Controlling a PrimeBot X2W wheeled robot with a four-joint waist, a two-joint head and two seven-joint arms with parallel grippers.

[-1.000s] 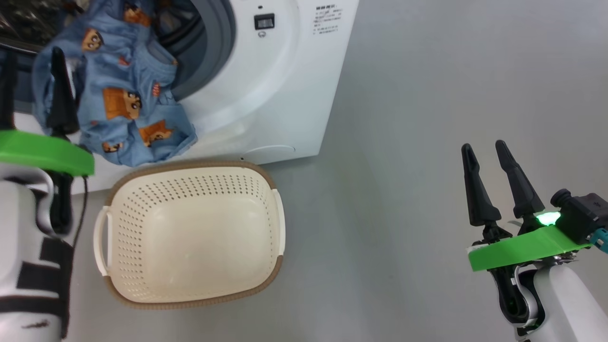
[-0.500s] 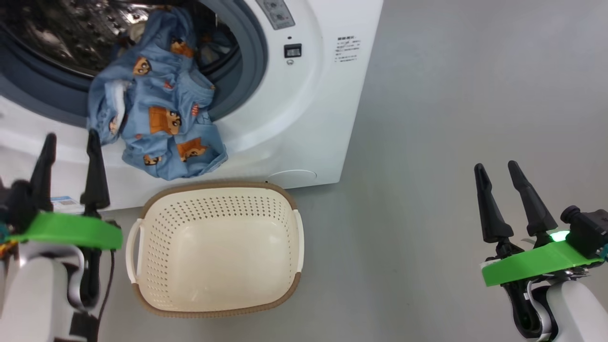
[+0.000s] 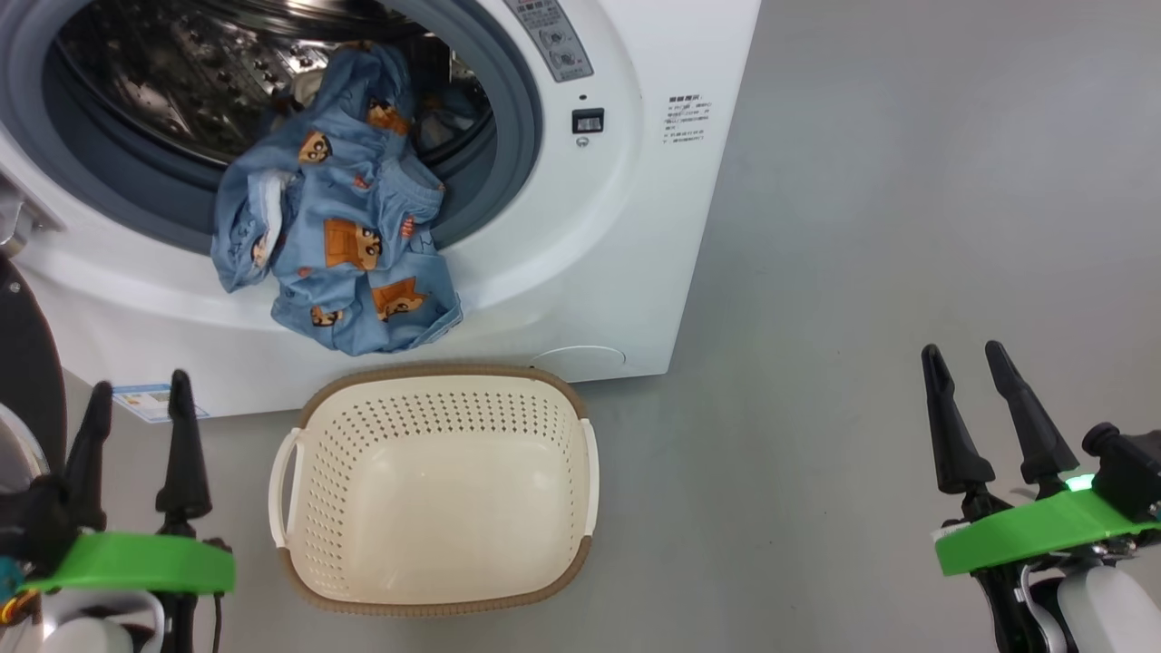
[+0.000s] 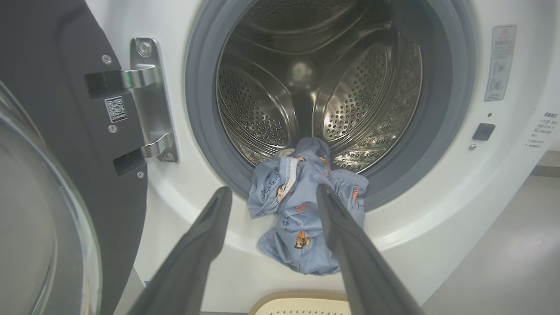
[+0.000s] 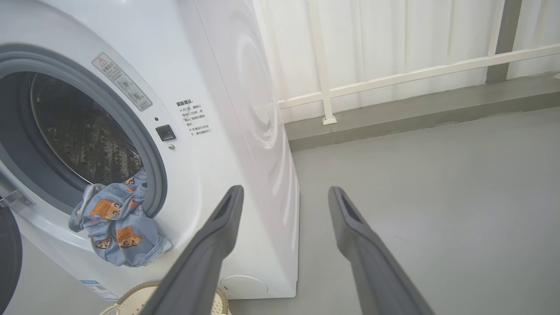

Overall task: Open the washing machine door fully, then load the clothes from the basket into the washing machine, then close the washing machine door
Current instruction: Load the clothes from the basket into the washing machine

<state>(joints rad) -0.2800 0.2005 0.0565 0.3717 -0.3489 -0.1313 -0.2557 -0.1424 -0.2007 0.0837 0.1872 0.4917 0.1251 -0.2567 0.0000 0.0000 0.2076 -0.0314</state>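
The washing machine (image 3: 626,272) stands with its door (image 4: 65,109) swung wide to the left, and the steel drum (image 4: 315,87) is exposed. The blue bear-print clothes (image 3: 349,245) lie half in the drum, draped over the grey seal and down the white front. They show likewise in the left wrist view (image 4: 302,214) and the right wrist view (image 5: 116,223). Below them on the floor sits the basket (image 3: 435,381), its bare cream bottom showing. My left gripper (image 3: 141,385) is open at the basket's left, short of the clothes. My right gripper (image 3: 961,349) is open, far right over the floor.
The open door's black edge (image 3: 27,363) stands close by my left gripper. A blue label sticker (image 3: 150,399) marks the machine's lower front. Grey floor (image 3: 862,272) spreads to the machine's right, ending at a white railing and wall (image 5: 393,65).
My left gripper has drawn back, open, from the drum mouth to a spot beside the basket. The clothes stay draped over the seal. The head camera has shifted. The right arm has kept still.
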